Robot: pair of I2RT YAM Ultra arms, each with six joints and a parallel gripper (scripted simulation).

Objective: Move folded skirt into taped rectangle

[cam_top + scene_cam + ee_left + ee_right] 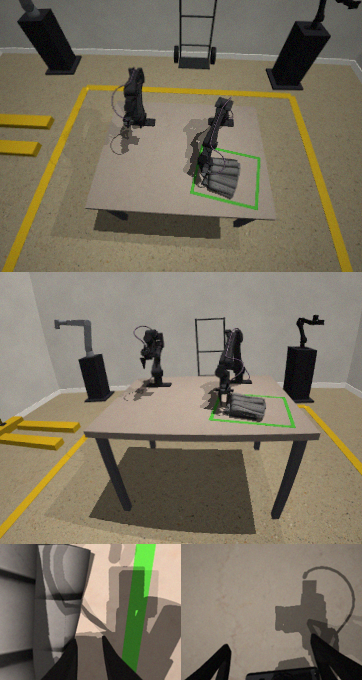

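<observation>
The grey folded skirt [224, 176] [247, 407] [65, 571] lies in the left part of the green taped rectangle [258, 182] [290, 412] [145, 556]. In the left wrist view, bare table shows between its edge and the tape. In the top view, its front corner is close to the front tape, with a thin gap. My left gripper [202, 184] [223, 413] [89, 640] is partly open, low at the skirt's left edge, with nothing between its fingers; one finger is against or very near the cloth. My right gripper [143, 365] [269, 642] is open and empty above the table's other side.
The table [150, 175] [165, 417] holds both arm bases at its back edge. The left arm hides part of the rectangle's left tape in the top view. Two black pedestals [47, 42] [299, 55] and a hand truck [194, 62] stand on the floor beyond the table.
</observation>
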